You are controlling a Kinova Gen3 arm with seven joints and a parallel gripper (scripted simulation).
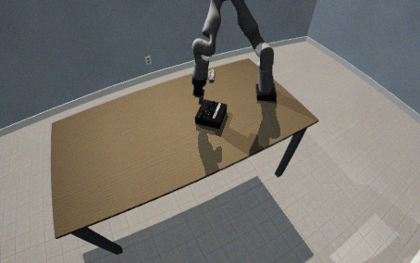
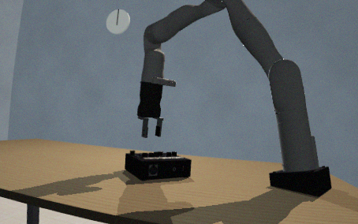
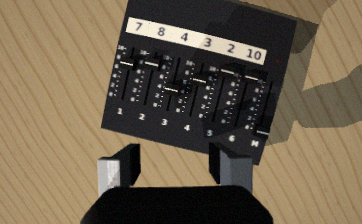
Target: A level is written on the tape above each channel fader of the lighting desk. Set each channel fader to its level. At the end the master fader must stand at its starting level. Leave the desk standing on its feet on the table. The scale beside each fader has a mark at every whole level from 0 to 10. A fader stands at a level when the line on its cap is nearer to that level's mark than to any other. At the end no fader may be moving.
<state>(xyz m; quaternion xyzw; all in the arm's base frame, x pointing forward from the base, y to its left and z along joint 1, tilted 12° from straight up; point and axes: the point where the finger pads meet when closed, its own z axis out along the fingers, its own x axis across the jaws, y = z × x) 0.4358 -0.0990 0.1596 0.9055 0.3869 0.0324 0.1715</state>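
The black lighting desk (image 1: 213, 115) (image 2: 158, 166) (image 3: 147, 125) stands flat on the table. Its tape (image 3: 194, 39) reads 7, 8, 4, 3, 2, 10. In the wrist view the caps of fader 1 (image 3: 126, 63) and fader 2 (image 3: 151, 64) sit high. The cap of fader 3 (image 3: 171, 89) sits near the middle, and that of fader 4 (image 3: 198, 80) a little above the middle. The caps of fader 5 (image 3: 227, 71) and fader 6 (image 3: 252, 77) sit near the top. The master cap (image 3: 260, 132) sits near the bottom. My gripper (image 1: 198, 93) (image 2: 151, 134) (image 3: 174, 157) is open and empty. It hangs well above the desk's front edge.
The wooden table (image 1: 116, 162) (image 2: 236, 197) (image 3: 42, 100) carries only the desk and the arm's base (image 1: 265, 94) (image 2: 300, 181), which stands to the desk's right. The arm's shadow falls across the desk's right side.
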